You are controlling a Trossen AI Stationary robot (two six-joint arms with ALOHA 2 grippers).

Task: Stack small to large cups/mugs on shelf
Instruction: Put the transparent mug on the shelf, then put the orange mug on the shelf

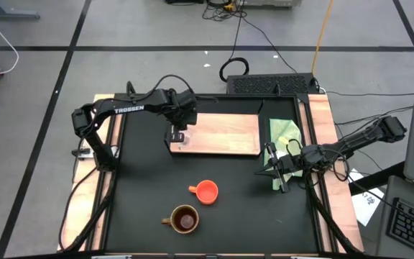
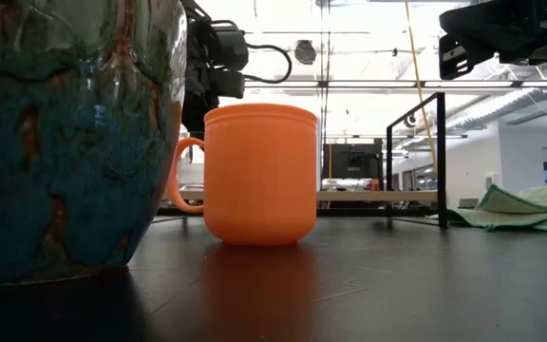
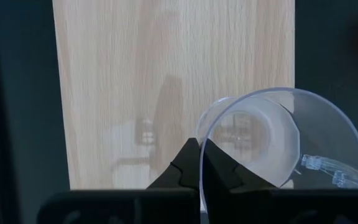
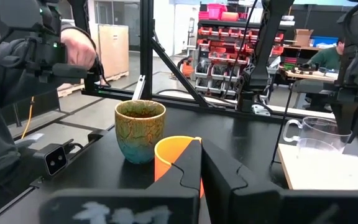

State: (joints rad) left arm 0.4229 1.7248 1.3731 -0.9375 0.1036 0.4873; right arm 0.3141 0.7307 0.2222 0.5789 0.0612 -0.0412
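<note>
**Clear glass cup on the board, two mugs waiting on the bench**

Clear glass is what you have under the left gripper (image 1: 177,136): the one small glass cup (image 1: 180,138) stands upright on the light-wood shelf (image 1: 221,134), at its left end close to the corner. From the left wrist view you look down into the cup (image 3: 272,140), its handle off to one side, with the dark fingers (image 3: 188,165) closed on its rim, pinching its wall. The right wrist view shows that gripper hanging directly over the cup (image 4: 319,134).

You have three vessels in all, and two are off the board. One orange cup (image 1: 205,191) sits on the black bench (image 1: 142,187), in front of the shelf, handle pointing left. One larger brown mug (image 1: 184,219) stands nearer the front edge, just left of the orange cup and apart from it. In the low view the mug (image 2: 69,133) fills the left side and the orange cup (image 2: 259,173) stands beyond it.

Your right gripper (image 1: 279,167) hovers near the bench's right side, over the edge of the single green cloth (image 1: 282,133). Its fingers (image 4: 219,174) are closed together and empty.

A person's hand (image 4: 79,46) shows beyond the bench.
</note>
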